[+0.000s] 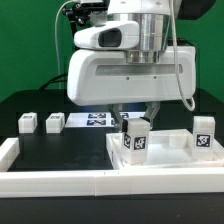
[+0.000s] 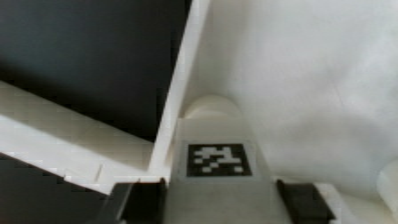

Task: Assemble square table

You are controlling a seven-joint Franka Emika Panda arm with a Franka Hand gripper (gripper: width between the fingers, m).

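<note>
Claw [image 2: 217,203] pinching short white tagged plastic leg [image 1: 136,140], upright on large white square plastic slab [image 1: 165,166] just inside its raised rim; I judge I should turn it in place, grip square, screwing it into the slab.

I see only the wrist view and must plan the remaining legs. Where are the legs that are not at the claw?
Observer: One leg and a second leg lie side by side on the black work surface, at the exterior view's left.
Operator: Any more?
Observer: A third leg stands at the slab's end on the exterior view's right.
Operator: The marker board?
Observer: It lies flat beyond the slab, near the two left legs.
</note>
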